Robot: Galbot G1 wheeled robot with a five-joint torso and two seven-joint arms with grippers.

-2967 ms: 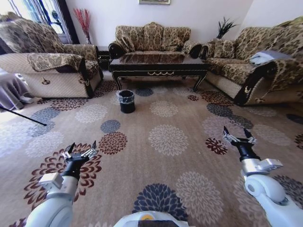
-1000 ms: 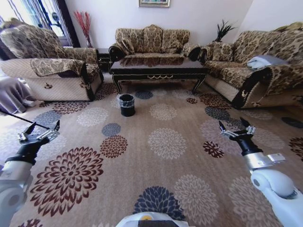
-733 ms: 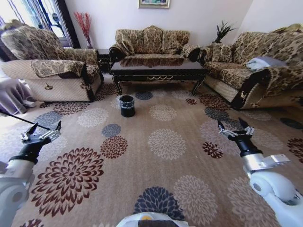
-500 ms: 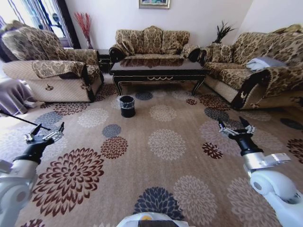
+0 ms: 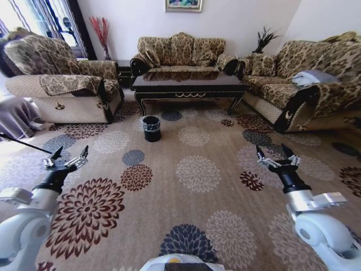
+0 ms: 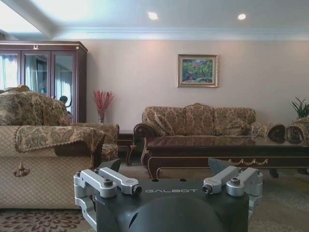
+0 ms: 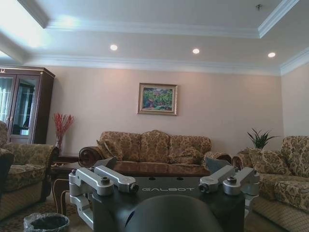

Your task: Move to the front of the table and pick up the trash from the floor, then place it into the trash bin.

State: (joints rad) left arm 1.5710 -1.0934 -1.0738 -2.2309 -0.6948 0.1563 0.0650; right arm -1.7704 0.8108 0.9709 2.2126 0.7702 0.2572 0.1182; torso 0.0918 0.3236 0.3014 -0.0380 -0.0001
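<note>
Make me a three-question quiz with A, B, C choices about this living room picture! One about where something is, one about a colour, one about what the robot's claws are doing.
1. Where does the small round black trash bin with a clear bag stand?
A. on the glossy dark brown coffee table
B. on the flowered beige carpet in front of the table
C. on a sofa

2. What colour are the tall dried stems in the corner?
A. red
B. blue
C. yellow

3. How are the two claws?
A. both open, holding nothing
B. both shut on trash
C. one holds a bottle

Answers:
1 B, the trash bin sits on the carpet before the table.
2 A, the stems are red.
3 A, the left claw and right claw have spread fingers and hold nothing.
</note>
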